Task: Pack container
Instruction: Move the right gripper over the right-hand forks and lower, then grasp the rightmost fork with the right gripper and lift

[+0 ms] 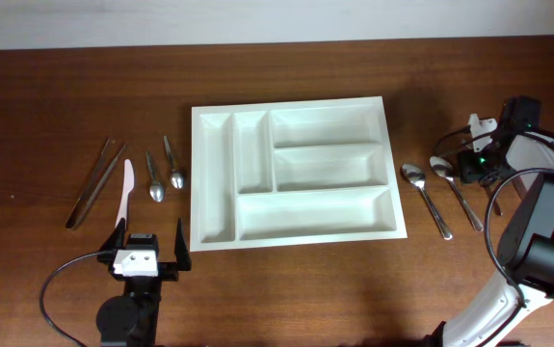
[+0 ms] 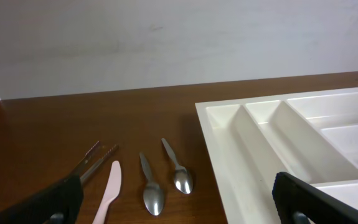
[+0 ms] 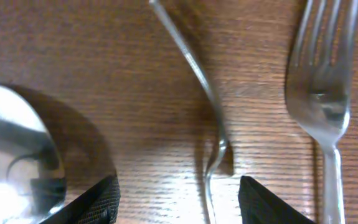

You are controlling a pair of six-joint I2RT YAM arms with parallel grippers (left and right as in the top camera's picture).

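Centrally on the brown wooden worktop (image 1: 296,289) sits a white cutlery tray (image 1: 294,173) with five compartments: two long narrow ones at its left and three wider ones to their right. All the cutlery lies outside it. To the tray's left, from far to near, are a pair of tongs (image 1: 93,183), a pink knife (image 1: 125,188) and two small spoons (image 1: 155,179) side by side. To its right lie two large spoons (image 1: 425,198), bowls pointing away.

The left pincer (image 1: 151,243) hovers near the front edge, below the knife, spread wide and gripping nothing. The right pincer (image 3: 179,186) hangs low beyond the large spoons, also released, its fingers set either side of a thin metal utensil (image 3: 194,68) whose kind is unclear. A fork (image 3: 325,93) lies just right of that utensil and a large spoon's bowl lies left of it.
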